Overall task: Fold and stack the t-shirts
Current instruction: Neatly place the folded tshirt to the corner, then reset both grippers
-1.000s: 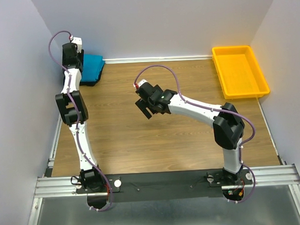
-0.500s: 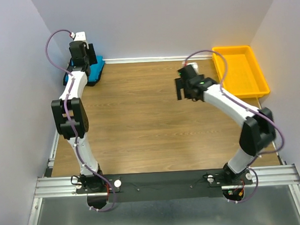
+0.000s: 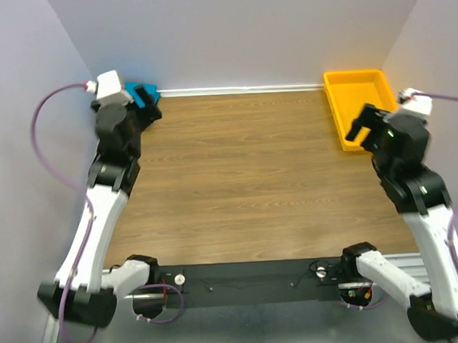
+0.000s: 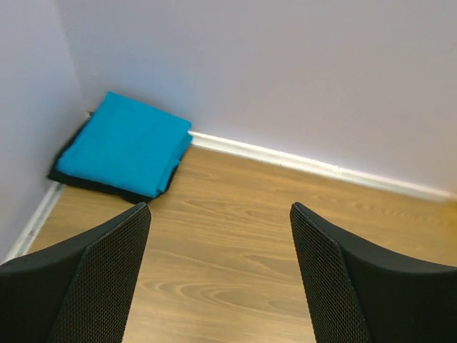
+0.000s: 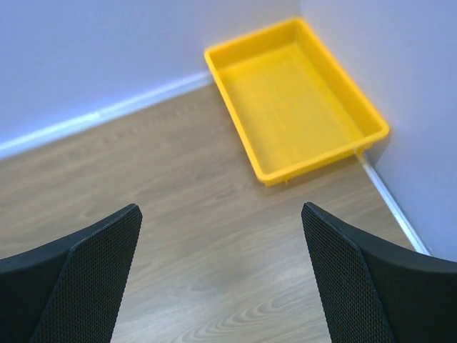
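Note:
The bright teal-blue t-shirt (image 4: 123, 143) lies folded flat on top of the folded black t-shirt (image 4: 89, 184) in the far left corner against the walls. In the top view only a bit of the teal shirt (image 3: 142, 92) shows behind my left gripper (image 3: 144, 112). In the left wrist view my left gripper (image 4: 220, 214) is open and empty above bare wood, short of the stack and to its right. My right gripper (image 5: 221, 211) is open and empty above the wood near the tray; it also shows in the top view (image 3: 364, 126).
A rigid yellow plastic tray (image 5: 360, 111) sits empty in the far right corner, also in the top view (image 3: 339, 87). Walls close the table at the back and both sides, with a white baseboard (image 4: 300, 163). The wooden table (image 3: 244, 178) lies between the arms.
Both arms have pulled back and risen. My left gripper has backed off the shirt stack. My right gripper has swung from the table's middle to the right, beside the tray.

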You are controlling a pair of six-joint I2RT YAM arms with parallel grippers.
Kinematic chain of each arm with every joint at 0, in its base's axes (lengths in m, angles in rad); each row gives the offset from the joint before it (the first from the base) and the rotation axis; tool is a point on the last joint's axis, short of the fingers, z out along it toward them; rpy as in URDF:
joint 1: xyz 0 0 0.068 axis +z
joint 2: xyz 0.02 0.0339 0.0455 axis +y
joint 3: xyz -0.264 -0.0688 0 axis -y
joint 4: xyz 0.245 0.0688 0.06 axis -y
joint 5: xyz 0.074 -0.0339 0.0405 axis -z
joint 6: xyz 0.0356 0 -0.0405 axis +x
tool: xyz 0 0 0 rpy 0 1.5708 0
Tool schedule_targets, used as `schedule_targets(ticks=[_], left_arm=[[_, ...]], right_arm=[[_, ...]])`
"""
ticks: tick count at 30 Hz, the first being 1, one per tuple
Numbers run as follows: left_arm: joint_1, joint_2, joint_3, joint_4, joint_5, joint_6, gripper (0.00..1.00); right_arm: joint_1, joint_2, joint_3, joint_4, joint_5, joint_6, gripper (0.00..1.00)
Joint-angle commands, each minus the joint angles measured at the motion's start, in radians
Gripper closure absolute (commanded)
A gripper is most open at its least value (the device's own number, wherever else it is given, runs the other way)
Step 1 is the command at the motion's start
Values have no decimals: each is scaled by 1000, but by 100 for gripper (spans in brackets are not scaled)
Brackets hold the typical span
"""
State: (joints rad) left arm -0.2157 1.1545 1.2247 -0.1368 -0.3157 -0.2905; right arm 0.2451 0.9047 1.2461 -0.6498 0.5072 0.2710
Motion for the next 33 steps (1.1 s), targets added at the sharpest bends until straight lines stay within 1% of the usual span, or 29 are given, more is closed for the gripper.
schedule_targets(ticks=[1, 2, 3, 4, 5, 6, 8, 9, 10, 12, 13, 14, 16, 22, 26, 31, 33], left_arm=[[-16, -267, -86, -119, -170, -65, 12], [-16, -320, -134, -119, -190, -61, 11], [-16, -372, -157, -119, -203, -40, 6], [-16, -472, -197, -124, -212, -26, 1], [-16, -516, -217, -129, -217, -21, 1], [-16, -601, -240, -133, -238, -15, 1], [-16, -674, -305, -147, -263, -15, 1], [-16, -741, -326, -158, -285, -42, 1], [-16, -772, -373, -159, -298, -61, 1], [-16, -834, -428, -138, -330, -91, 1], [-16, -890, -459, -117, -329, -95, 1], [-16, -913, -511, -81, -332, -105, 1], [-16, -961, -565, -54, -342, -136, 1], [-16, -1001, -649, -20, -376, -257, 1], [-16, -992, -698, 5, -376, -318, 2], [-16, -963, -715, 32, -396, -364, 1], [-16, -954, -725, 32, -405, -432, 2]], right_arm=[[6, -140, -43, -40, 34, -36, 0], [6, -215, -59, -39, 37, -36, 0], [6, -251, -68, -39, 34, -41, 0], [5, -280, -97, -31, 39, -52, 0], [6, -317, -109, -27, 40, -67, 0], [6, -370, -122, -24, 45, -91, 0], [6, -423, -163, -16, 68, -104, 0], [8, -464, -177, -14, 95, -99, 0], [6, -483, -198, -10, 103, -96, 0], [5, -513, -220, -4, 109, -90, 0], [8, -536, -229, -1, 108, -89, 0], [6, -546, -249, 10, 106, -85, 0], [6, -559, -261, 18, 103, -79, 0], [6, -587, -301, 53, 85, -87, 0], [6, -610, -316, 85, 24, -124, 0], [6, -618, -318, 88, 10, -133, 0], [6, -618, -318, 91, -9, -144, 0]])
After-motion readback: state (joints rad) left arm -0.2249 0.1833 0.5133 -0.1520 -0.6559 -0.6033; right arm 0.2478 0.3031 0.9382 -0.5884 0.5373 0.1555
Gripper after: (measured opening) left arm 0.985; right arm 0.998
